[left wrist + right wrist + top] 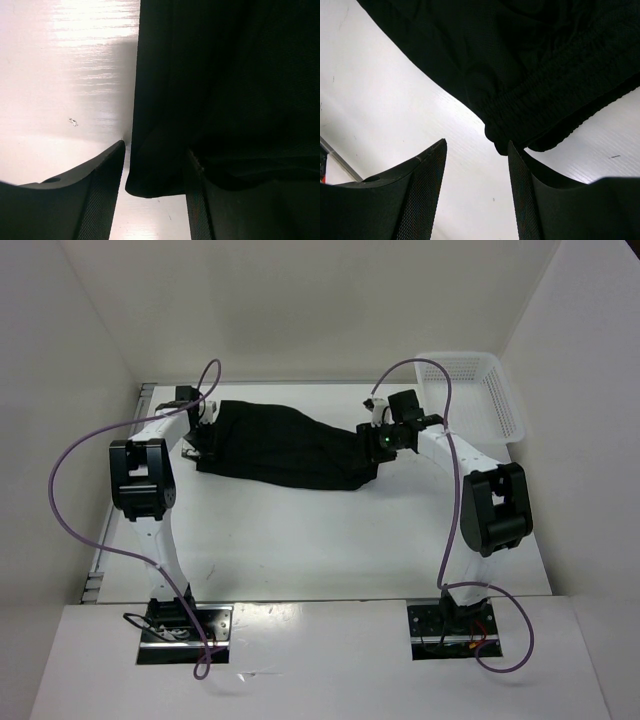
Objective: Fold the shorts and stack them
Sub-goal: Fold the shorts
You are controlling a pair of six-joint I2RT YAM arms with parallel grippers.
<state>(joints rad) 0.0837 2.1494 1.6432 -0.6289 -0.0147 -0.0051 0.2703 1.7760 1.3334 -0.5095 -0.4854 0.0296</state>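
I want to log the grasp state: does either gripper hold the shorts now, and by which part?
Nothing is held. The left gripper is open around a corner of the black shorts; the right gripper is open beside their waistband corner.

shorts (pixel 285 445) matt black cloth; table (pixel 300 540) glossy white; basket (pixel 480 390) plastic mesh

The shorts (pixel 225 90) were cut off at the top and right edges of both wrist views; fingertips of the right gripper (pixel 477 150) could not be made out overhead.
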